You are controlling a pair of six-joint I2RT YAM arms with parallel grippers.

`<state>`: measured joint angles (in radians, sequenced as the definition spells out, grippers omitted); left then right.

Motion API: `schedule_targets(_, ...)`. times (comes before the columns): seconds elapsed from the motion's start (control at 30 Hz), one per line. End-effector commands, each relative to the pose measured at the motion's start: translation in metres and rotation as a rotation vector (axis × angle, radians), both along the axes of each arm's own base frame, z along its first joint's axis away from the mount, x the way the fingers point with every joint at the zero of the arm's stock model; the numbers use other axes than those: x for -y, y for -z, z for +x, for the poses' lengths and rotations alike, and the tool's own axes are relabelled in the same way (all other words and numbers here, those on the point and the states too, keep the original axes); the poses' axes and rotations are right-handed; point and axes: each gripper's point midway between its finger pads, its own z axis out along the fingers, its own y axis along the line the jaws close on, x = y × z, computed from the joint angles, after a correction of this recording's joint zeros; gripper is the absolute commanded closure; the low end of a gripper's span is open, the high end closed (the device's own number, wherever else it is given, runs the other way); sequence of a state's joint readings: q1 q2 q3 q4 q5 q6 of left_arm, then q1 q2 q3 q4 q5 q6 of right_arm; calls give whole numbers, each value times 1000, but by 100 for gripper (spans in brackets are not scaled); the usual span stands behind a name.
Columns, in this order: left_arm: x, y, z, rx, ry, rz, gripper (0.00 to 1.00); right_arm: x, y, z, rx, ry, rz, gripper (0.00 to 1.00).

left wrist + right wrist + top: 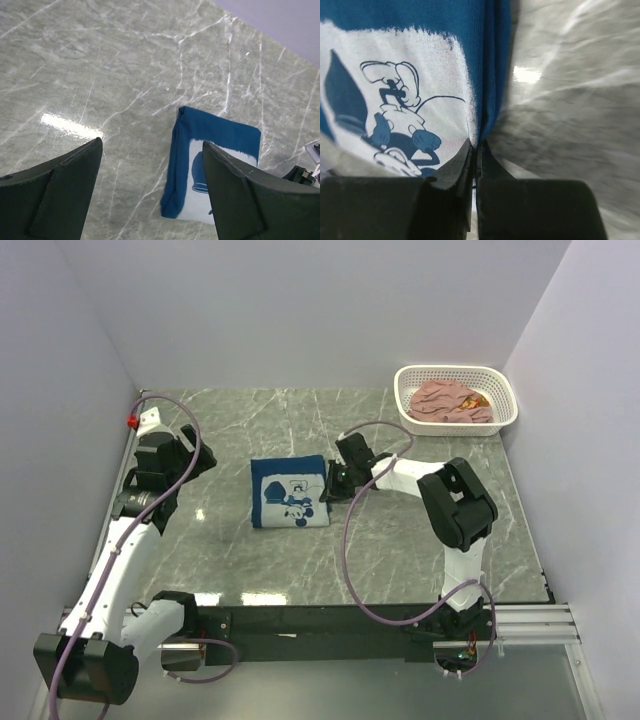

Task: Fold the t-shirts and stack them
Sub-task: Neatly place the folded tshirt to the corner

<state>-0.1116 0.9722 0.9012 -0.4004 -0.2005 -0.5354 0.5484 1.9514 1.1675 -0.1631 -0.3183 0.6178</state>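
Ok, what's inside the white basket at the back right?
A crumpled pink t-shirt lies in the white basket, with a bit of orange print showing near its right end. The basket's floor, and anything beneath the shirt, is covered.

Top external: fixed high, behind near edge of bench, facing down and forward. Far, wide; navy t-shirt mid-frame, basket upper right.
Left wrist: raised over bench, tilted down between fingers of left gripper at lower corners. Middling distance; navy t-shirt lower right.
Right wrist: low, very close, sighting along right gripper at bottom centre; shirt print left, blurred bench right.
Shared by all three: navy t-shirt, bench around it.
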Motion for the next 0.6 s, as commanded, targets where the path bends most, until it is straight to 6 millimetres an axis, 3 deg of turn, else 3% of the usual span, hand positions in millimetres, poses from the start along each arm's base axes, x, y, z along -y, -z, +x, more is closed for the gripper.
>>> schedule_targets(0.0, -5, -21, -2, 81, -14, 9, 14, 65, 11, 3, 23, 25, -304, 100)
schedule_targets(0.17, -7, -24, -3, 90, -25, 11, 14, 132, -12, 13, 54, 74, -475, 100)
schedule_targets(0.2, -7, -24, -4, 90, -27, 12, 14, 156, -15, 19, 53, 122, -512, 100)
schedule_targets(0.3, -9, -27, -5, 100, -34, 11, 14, 193, -22, 21, 55, 158, -591, 100)
schedule_targets(0.33, -9, -27, -6, 103, -34, 9, 14, 215, -24, 25, 64, 173, -660, 100)
schedule_targets(0.4, -8, -26, -6, 102, -33, 8, 14, 236, -23, 25, 52, 178, -727, 100)
schedule_targets(0.43, -8, -26, -6, 100, -32, 7, 14, 256, -23, 27, 46, 201, -781, 100)
schedule_targets(0.57, -10, -26, -6, 102, -47, 8, 14, 294, -18, 30, 22, 258, -868, 100)
